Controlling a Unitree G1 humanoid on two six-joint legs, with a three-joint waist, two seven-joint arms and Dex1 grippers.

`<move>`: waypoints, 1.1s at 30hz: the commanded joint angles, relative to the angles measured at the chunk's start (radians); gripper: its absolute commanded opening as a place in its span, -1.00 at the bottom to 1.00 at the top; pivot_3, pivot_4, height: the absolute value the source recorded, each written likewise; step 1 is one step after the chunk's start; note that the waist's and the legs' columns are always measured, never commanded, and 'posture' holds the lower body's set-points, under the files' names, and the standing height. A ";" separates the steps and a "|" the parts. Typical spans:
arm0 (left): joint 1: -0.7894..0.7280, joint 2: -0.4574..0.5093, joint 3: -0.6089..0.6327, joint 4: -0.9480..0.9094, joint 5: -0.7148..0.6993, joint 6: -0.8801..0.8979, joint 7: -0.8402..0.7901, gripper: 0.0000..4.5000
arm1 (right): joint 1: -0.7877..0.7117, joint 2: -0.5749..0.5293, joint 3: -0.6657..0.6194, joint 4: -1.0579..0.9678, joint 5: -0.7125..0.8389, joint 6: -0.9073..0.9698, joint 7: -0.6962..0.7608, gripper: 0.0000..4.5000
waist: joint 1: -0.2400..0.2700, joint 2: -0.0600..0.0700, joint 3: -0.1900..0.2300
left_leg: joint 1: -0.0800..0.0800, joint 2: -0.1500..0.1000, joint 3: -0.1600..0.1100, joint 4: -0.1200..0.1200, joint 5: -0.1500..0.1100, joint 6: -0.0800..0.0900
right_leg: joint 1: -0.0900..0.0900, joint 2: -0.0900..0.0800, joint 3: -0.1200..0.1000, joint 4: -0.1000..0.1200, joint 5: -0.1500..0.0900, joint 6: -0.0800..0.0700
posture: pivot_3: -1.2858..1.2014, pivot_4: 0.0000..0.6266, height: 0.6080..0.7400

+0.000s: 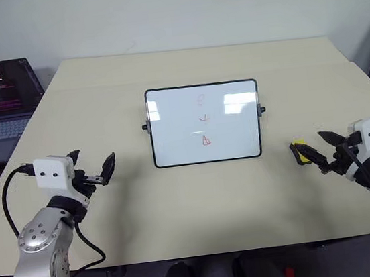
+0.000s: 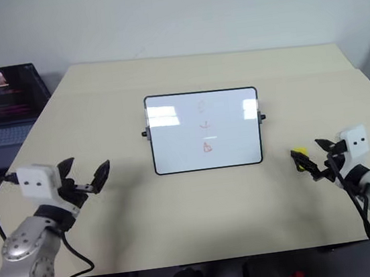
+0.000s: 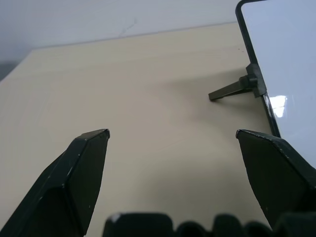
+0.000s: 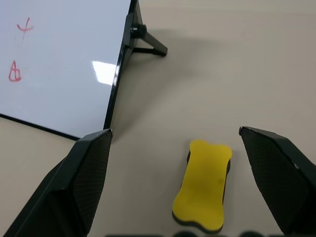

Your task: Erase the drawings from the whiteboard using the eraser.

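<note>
I see the whiteboard (image 1: 204,123) at frame center on the surface (image 1: 181,213), red drawings (image 1: 203,118) down its middle. The eraser (image 1: 299,151) lies lower right, between my right pincer's (image 1: 323,151) spread fingers. My left pincer (image 1: 92,166), lower left, gapes empty.

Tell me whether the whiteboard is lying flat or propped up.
Propped up. The whiteboard leans on a black side leg that reaches back to the table, with its bottom edge resting on the table.
</note>
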 commanded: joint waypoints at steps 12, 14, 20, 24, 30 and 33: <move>0.017 0.069 0.072 -0.082 -0.041 -0.007 -0.055 1.00 | -0.077 0.016 -0.014 -0.077 0.059 0.030 -0.046 0.99 | 0.000 0.000 0.000 | 0.000 0.000 -0.001 0.000 0.000 0.000 | 0.000 0.001 -0.001 0.000 0.000 0.000 | 0.03 -0.52 1.00; -0.015 0.136 0.078 -0.085 -0.082 0.002 -0.127 1.00 | -0.102 0.028 0.004 -0.077 0.072 0.036 -0.045 0.99 | 0.000 0.000 0.001 | -0.001 0.000 -0.001 0.000 0.000 0.000 | 0.000 0.001 0.000 0.000 0.000 0.000 | 0.03 -0.52 1.00; -0.133 0.272 -0.072 -0.085 -0.184 0.071 -0.360 1.00 | -0.083 0.000 -0.008 -0.160 0.064 0.120 -0.116 0.99 | 0.007 0.001 0.001 | -0.001 0.000 0.000 0.001 0.000 0.000 | 0.000 0.000 0.000 0.000 0.000 0.000 | 0.03 -0.52 1.00; -0.181 0.336 -0.202 -0.059 -0.197 0.067 -0.543 1.00 | -0.046 -0.024 -0.016 -0.240 0.055 0.192 -0.172 0.99 | 0.008 0.002 0.002 | -0.001 0.000 0.000 0.000 0.000 0.000 | 0.000 0.001 0.000 -0.001 0.000 0.000 | 0.03 -0.52 1.00; -0.362 0.317 -0.377 0.051 -0.127 -0.001 -0.689 1.00 | -0.092 0.052 0.007 -0.247 0.046 0.296 -0.323 0.99 | 0.002 0.003 0.002 | -0.001 0.000 0.000 0.001 0.000 0.000 | 0.000 0.002 0.000 0.000 -0.001 0.001 | 0.03 -0.52 1.00; -0.437 0.287 -0.428 0.131 -0.097 -0.041 -0.736 1.00 | -0.118 0.108 0.061 -0.217 -0.046 0.290 -0.423 0.99 | -0.003 0.003 0.002 | -0.001 0.000 0.000 0.001 0.000 0.000 | -0.001 0.003 0.001 0.000 -0.003 0.005 | 0.03 -0.52 1.00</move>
